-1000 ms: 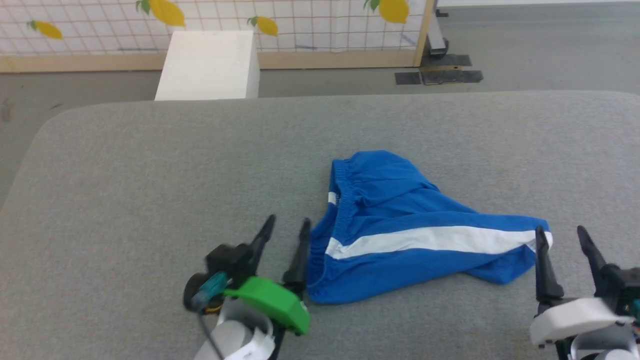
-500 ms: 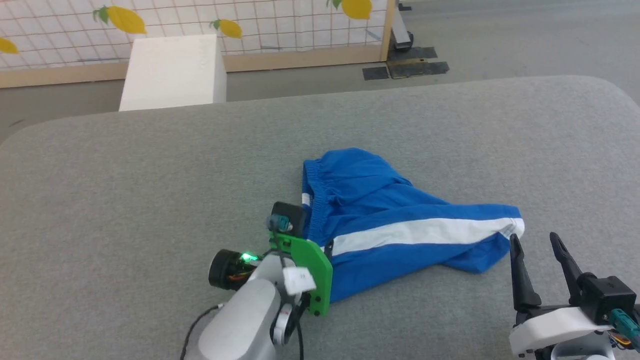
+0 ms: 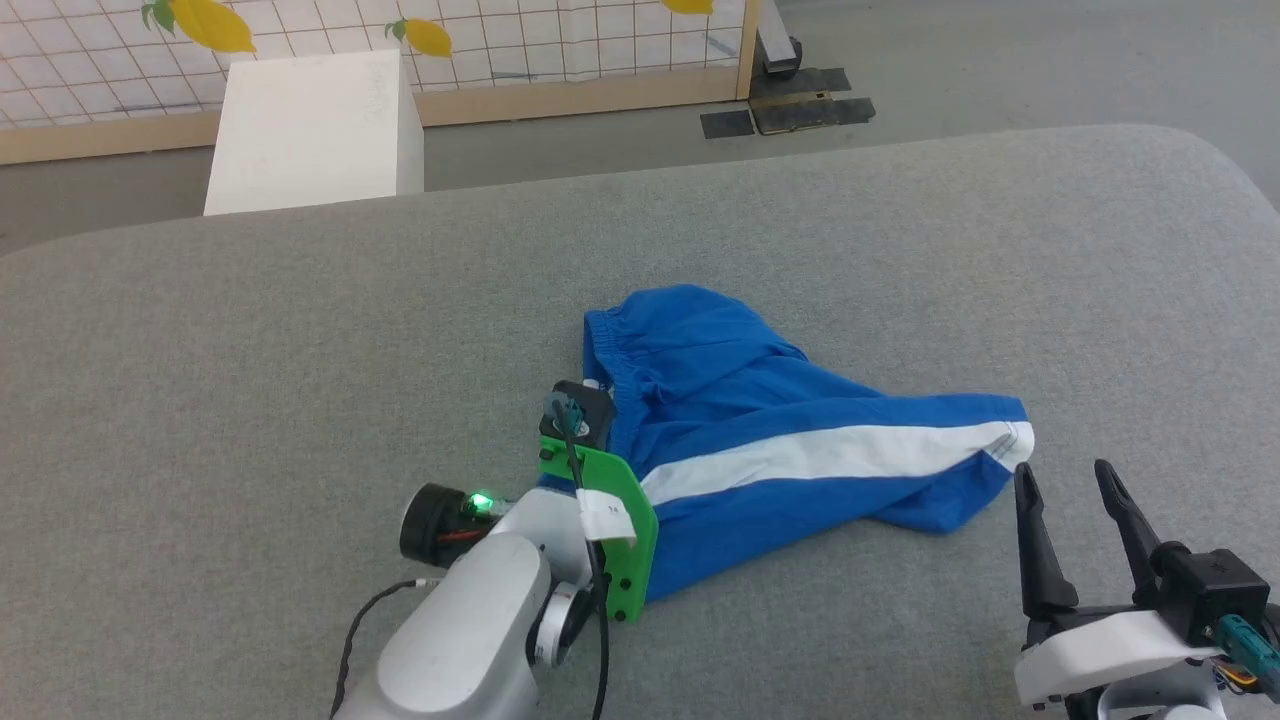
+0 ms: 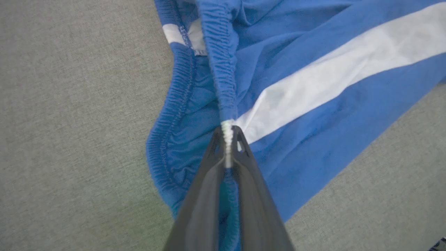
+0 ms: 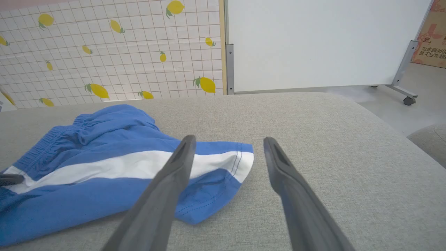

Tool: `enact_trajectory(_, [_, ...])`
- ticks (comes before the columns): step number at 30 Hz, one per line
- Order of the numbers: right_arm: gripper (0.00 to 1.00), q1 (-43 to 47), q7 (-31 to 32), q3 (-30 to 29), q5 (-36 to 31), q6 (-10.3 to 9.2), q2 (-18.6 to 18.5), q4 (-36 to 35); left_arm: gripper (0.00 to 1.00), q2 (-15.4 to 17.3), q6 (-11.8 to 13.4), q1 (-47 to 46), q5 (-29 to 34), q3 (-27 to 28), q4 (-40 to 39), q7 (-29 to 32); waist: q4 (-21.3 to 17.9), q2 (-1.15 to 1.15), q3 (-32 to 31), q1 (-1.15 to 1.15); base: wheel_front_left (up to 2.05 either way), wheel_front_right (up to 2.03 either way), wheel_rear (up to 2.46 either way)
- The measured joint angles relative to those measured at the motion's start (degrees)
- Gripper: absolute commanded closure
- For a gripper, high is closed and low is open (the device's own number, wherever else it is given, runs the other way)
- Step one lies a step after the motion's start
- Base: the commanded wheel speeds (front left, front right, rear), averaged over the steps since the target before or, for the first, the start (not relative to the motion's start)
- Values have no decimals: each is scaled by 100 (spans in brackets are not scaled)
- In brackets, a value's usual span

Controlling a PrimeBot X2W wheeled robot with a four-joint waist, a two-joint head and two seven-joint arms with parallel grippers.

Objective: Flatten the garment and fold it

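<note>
**Left gripper pinches the waistband, right gripper open beside the leg hem**

The bright blue thin-fabric shorts (image 3: 800,440) lie a little right of the middle of the grey fabric-covered table (image 3: 300,330). They are rumpled rather than flat. Their gathered elastic waistband (image 4: 223,62) forms the left end. One leg stretches out to the right, with a broad white stripe (image 3: 830,455) running along it to the white-trimmed hem (image 5: 244,160). The far part of the shorts is bunched into soft folds, and the waistband stands open in a loop in the left wrist view.

The left gripper (image 4: 228,134) has its two dark fingers pressed together on the waistband edge, just where the white stripe meets the elastic. A thin ridge of fabric is squeezed between the fingertips. In the head view, the bright green plate (image 3: 610,530) on that wrist covers the near-left corner of the shorts.

The right gripper (image 3: 1062,468) is at the near right, just beside the hem end. Its fingers are spread apart with nothing between them. From the right wrist view, one finger crosses in front of the hem, and I cannot tell whether it touches the cloth.

Beyond the table's far edge, a plain white box (image 3: 310,130) stands on the floor in front of a grid-patterned panel printed with yellow lemons (image 3: 500,30).
</note>
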Motion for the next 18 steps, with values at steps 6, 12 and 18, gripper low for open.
enact_trajectory(6, [0,-2,-11,-15,23,0,0,10,100,33,121,44,-124,209,-374,-280,39,0,0,0,0,0,0])
enact_trajectory(12, [0,-68,-19,-110,31,0,0,-77,100,105,337,706,-499,727,-970,-959,145,0,-12,0,0,0,0])
enact_trajectory(18, [0,-502,586,-366,225,0,3,-4,100,269,386,1352,-661,797,-1488,-1212,394,0,-8,0,0,0,0])
